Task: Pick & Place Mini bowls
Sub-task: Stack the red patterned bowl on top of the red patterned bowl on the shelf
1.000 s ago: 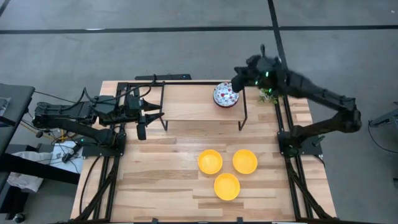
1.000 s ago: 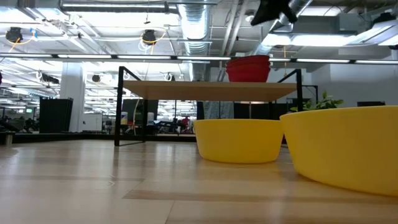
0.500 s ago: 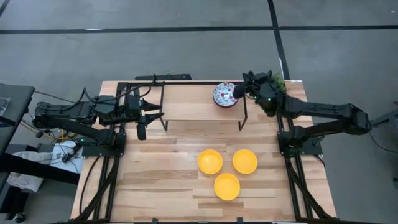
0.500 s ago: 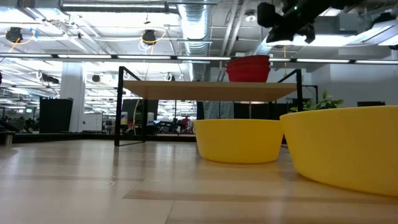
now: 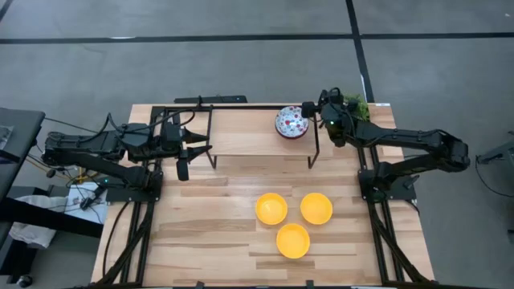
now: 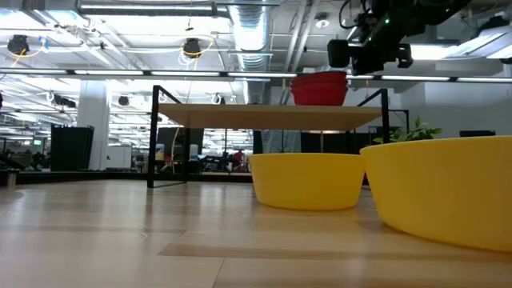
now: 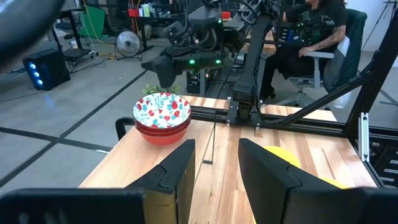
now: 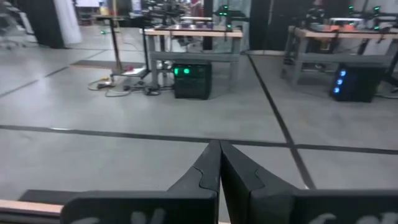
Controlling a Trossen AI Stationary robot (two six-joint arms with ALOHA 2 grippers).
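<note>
Right pincer (image 5: 309,111) shut, empty, above shelf (image 5: 241,132) top, just beside stacked floral bowls (image 5: 291,122) at shelf's right end; bowls lie toward left arm from it. Left pincer (image 5: 183,155) part open, empty, parked at shelf's far end. Three yellow bowls (image 5: 293,218) on desk (image 5: 201,233), close together. Shelf post, plant (image 5: 353,104) crowd right arm; open room above stack.
</note>
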